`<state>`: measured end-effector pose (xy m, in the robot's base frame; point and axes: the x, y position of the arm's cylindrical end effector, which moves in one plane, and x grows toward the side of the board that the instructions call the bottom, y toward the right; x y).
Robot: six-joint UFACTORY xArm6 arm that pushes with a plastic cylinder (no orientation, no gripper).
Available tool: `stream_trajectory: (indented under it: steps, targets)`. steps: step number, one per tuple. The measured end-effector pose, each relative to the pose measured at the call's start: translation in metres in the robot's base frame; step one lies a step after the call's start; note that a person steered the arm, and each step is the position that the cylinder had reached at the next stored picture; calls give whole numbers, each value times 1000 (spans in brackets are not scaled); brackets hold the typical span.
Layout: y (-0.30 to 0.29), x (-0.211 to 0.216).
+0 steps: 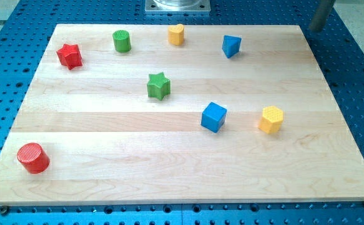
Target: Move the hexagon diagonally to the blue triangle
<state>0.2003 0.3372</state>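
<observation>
Meanwhile, yellow hexagon [271, 119] low and right of blue triangle [231, 45], tip seen at top right, its state untellable.

A pale wooden worktop [182, 169] fills most of the view, made of long planks whose grain runs from the view's left to the view's right. It lies on a blue metal base [356, 75] covered in a regular grid of small holes, which shows on all 4 sides. At the view's top centre sits a grey metal plate [177, 5]. A grey post [319, 14] stands at the view's top right. The light is bright and even, with soft shadows.
</observation>
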Motion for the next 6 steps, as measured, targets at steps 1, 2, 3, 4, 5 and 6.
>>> stream_trajectory:
  steps: [1, 2, 3, 4, 5, 6]
  targets:
    - [0, -8]
    - [-87, 30]
    - [-142, 103]
    - [-140, 119]
    - [-140, 119]
    - [-140, 119]
